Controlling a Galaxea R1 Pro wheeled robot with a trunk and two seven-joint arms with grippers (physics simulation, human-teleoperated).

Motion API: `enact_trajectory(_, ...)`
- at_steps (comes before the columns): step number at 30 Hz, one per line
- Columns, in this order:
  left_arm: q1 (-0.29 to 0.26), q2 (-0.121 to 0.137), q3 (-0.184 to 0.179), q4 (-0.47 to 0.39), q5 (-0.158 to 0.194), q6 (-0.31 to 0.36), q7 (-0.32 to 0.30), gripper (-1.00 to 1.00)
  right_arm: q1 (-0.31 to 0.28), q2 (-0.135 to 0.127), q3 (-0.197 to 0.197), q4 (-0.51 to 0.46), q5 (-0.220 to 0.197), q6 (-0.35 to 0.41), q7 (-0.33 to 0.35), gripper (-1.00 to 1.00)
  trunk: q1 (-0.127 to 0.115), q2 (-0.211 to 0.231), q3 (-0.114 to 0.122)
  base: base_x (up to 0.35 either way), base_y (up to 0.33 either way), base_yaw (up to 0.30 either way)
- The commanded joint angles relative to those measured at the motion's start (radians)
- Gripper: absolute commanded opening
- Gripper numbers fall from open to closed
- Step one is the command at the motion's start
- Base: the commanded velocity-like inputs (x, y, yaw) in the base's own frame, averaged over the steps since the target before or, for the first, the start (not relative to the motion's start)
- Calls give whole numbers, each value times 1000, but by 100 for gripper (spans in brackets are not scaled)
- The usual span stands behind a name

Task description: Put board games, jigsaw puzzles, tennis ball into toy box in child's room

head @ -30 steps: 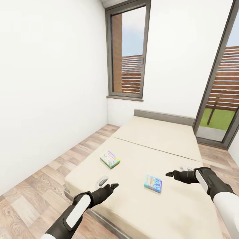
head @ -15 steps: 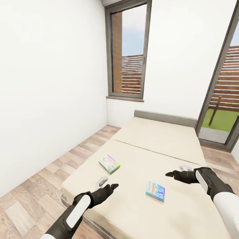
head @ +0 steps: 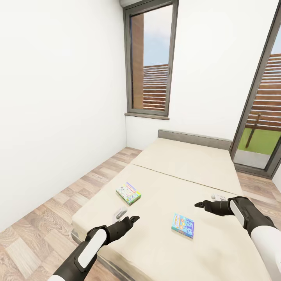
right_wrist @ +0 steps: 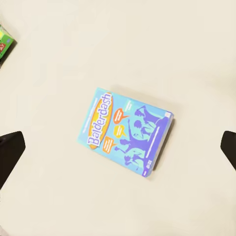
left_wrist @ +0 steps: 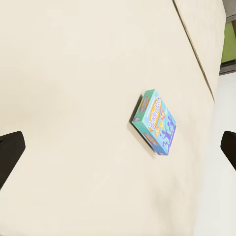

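Two board games are seen lying flat on the bed [head: 187, 164], well apart from each other. The blue "Balderdash" box [right_wrist: 127, 131] sits nearer the right gripper [head: 203, 204]; the green-edged box [head: 128, 193] lies just ahead of the left gripper [head: 132, 219].

Handling, judged: both are thin printed card boxes w/ crisp edges and a smooth cover, prob. light and fairly stiff, likely slippery on the faces. As each lies flat on a soft mattress cover, little edge is offered; a pinch across the short width at mid-length is probably best, w/ the fingers pressed slightly into the bedding to get under the rim. Squeezing hard could dent the card.

Materials: the mattress cover is plain beige, matte, w/ a seam across it; the headboard is low and grey; the floor is wood plank; the walls are white.

Fingers: in both wrist views only dark tips are seen at opposite picture edges, so both pairs are spread wide and nothing is held.
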Motion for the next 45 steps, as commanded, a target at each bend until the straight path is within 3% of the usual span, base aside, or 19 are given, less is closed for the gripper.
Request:
enact_trajectory(1,-1,0,-1,-1,10,2,8,100,0,0,-3,-1,-7,8,-2,100,0,-1,-1,4,0,0)
enact_trajectory(39,-1,0,3,-7,14,2,3,100,-4,0,1,-2,-3,26,-10,100,0,-1,-4,0,0,0)
enact_trajectory(45,9,1,6,-15,13,2,-40,100,-7,0,0,3,-3,69,-11,100,0,-1,-13,0,0,0)
